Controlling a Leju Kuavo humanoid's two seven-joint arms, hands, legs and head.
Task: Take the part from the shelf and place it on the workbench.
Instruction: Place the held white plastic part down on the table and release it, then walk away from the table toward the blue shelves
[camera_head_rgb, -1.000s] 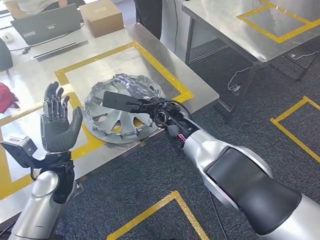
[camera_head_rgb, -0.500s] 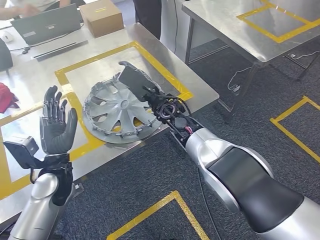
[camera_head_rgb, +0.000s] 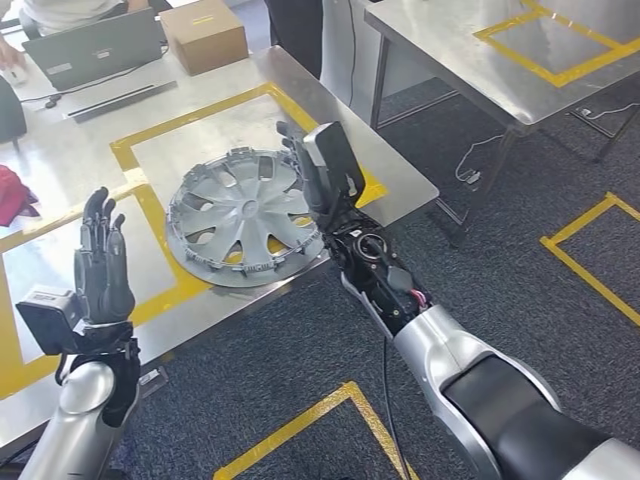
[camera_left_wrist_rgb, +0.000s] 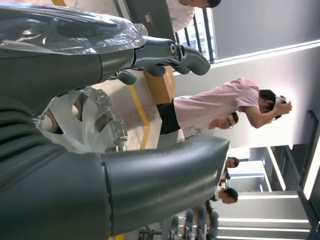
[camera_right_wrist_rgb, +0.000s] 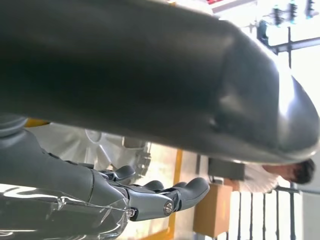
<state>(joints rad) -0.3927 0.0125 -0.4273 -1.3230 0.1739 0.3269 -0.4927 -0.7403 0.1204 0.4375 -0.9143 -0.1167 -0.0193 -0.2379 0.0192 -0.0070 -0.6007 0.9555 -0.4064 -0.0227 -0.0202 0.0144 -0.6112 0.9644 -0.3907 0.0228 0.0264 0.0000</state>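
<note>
The part, a silver hubcap (camera_head_rgb: 240, 215), lies flat on the steel workbench (camera_head_rgb: 226, 125), across the yellow tape near the front edge. My right hand (camera_head_rgb: 317, 165) is raised beside the hubcap's right rim, fingers extended and apart, holding nothing. My left hand (camera_head_rgb: 102, 260) stands upright over the bench to the left of the hubcap, fingers straight and empty. The hubcap's spokes (camera_left_wrist_rgb: 83, 125) show past my left hand in the left wrist view. Its rim (camera_right_wrist_rgb: 94, 145) shows beyond my right fingers in the right wrist view.
A laptop (camera_head_rgb: 94, 45) and a cardboard box (camera_head_rgb: 204, 32) sit at the back of the bench, with a red cloth (camera_head_rgb: 13, 195) at its left edge. A second steel table (camera_head_rgb: 513, 50) stands to the right across the carpet. People stand behind the bench.
My right hand has come off the top of the hubcap and swung to its right side, rising. My left hand has turned edge-on and dropped slightly. The hubcap stays put.
</note>
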